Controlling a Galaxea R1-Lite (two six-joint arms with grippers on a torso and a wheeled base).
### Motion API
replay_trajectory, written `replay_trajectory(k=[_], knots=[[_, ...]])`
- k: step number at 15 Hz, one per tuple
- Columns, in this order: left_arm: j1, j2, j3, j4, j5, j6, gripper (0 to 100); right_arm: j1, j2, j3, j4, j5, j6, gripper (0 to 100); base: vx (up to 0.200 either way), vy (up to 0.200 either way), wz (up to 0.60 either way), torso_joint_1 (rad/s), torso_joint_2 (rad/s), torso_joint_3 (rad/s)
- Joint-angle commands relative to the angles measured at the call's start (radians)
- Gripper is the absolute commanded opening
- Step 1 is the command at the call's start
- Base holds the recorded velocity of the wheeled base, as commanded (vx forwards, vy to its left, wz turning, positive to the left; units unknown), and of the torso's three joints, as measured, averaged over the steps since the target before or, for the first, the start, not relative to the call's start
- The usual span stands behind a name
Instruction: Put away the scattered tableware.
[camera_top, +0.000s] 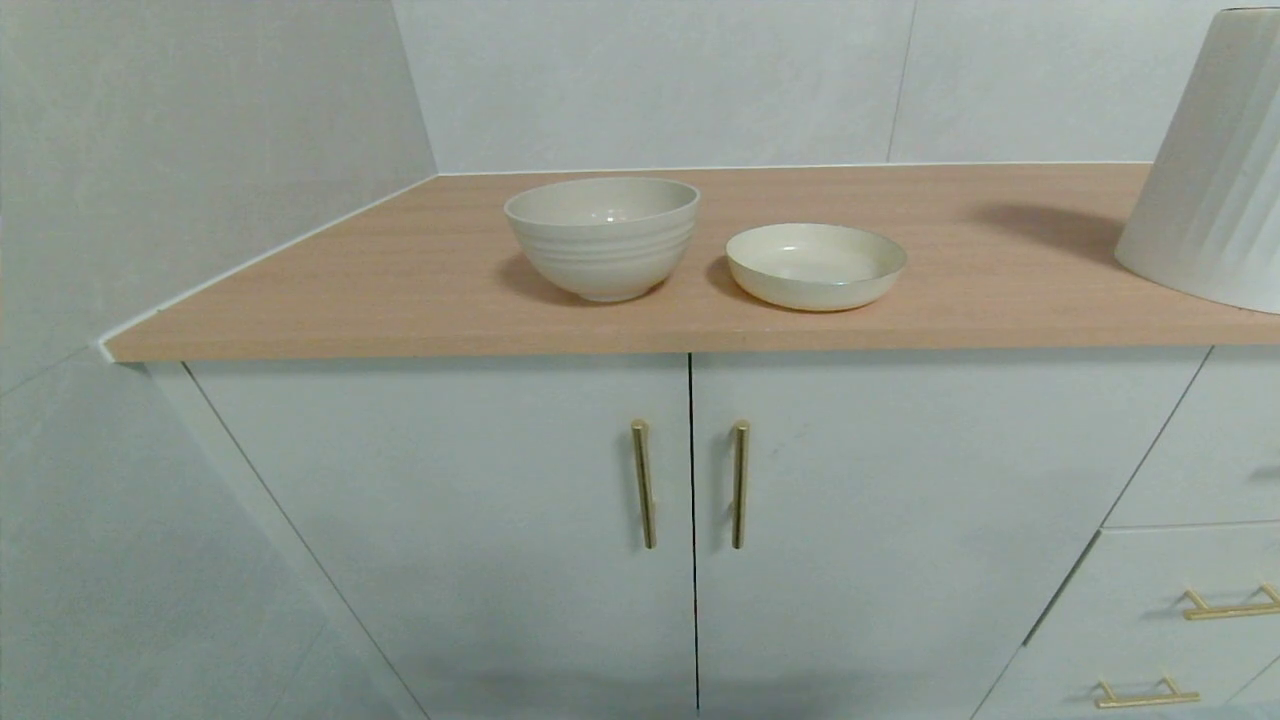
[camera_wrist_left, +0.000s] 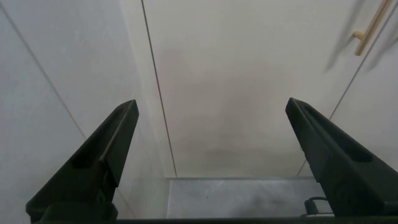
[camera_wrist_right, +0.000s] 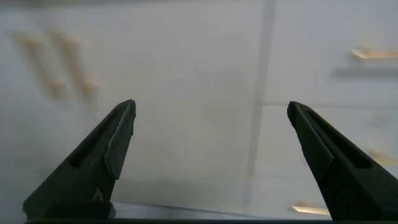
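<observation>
Resting on the surface (camera_top: 350, 300) in the head view, the shallow dish (camera_top: 815, 264) sits just right of the deep bowl (camera_top: 601, 235); wrist views add the left claw (camera_wrist_left: 210, 106) and right claw (camera_wrist_right: 210, 106), both spread wide before cabinet doors (camera_wrist_left: 249, 93).

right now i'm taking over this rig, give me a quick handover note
Left pincer: open, holding nothing.
Right pincer: open, holding nothing.
Deep bowl and shallow dish sit side by side, not touching, on the wooden countertop.
Cabinet doors below are shut.
Done: nothing yet.
Left: both pieces need putting away.
</observation>
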Motion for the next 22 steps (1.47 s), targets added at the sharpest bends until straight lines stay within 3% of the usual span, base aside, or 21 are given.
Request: replay_trajectory(k=[1, 4, 7, 9, 13, 16, 20, 22], knots=[[0.001, 0.0, 0.0, 0.0, 0.0, -0.001, 100, 0.043, 0.216, -0.091, 0.028, 0.145, 0.001, 100, 0.0, 0.0, 0.0, 0.0, 0.0, 0.0], [0.001, 0.0, 0.0, 0.0, 0.0, -0.001, 100, 0.07, 0.491, -0.129, 0.019, 0.275, -0.057, 100, 0.0, 0.0, 0.0, 0.0, 0.0, 0.0], [0.001, 0.0, 0.0, 0.0, 0.0, 0.001, 100, 0.216, 0.768, -0.246, 0.0, 0.258, -0.056, 100, 0.0, 0.0, 0.0, 0.0, 0.0, 0.0], [-0.001, 0.0, 0.0, 0.0, 0.0, 0.001, 100, 0.346, 0.926, -0.289, -0.081, 0.257, -0.054, 100, 0.0, 0.0, 0.0, 0.0, 0.0, 0.0], [0.001, 0.0, 0.0, 0.0, 0.0, 0.002, 100, 0.488, 1.252, -0.364, -0.305, 0.257, -0.053, 100, 0.0, 0.0, 0.0, 0.0, 0.0, 0.0], [0.001, 0.0, 0.0, 0.0, 0.0, 0.002, 100, 0.546, 1.472, -0.464, -0.423, 0.255, -0.046, 100, 0.0, 0.0, 0.0, 0.0, 0.0, 0.0], [-0.001, 0.0, 0.0, 0.0, 0.0, 0.002, 100, 0.638, 1.607, -0.617, -0.428, 0.254, 0.03, 100, 0.0, 0.0, 0.0, 0.0, 0.0, 0.0], [0.001, 0.0, 0.0, 0.0, 0.0, 0.004, 100, 0.644, 1.647, -0.631, -0.435, 0.255, 0.049, 100, 0.0, 0.0, 0.0, 0.0, 0.0, 0.0]])
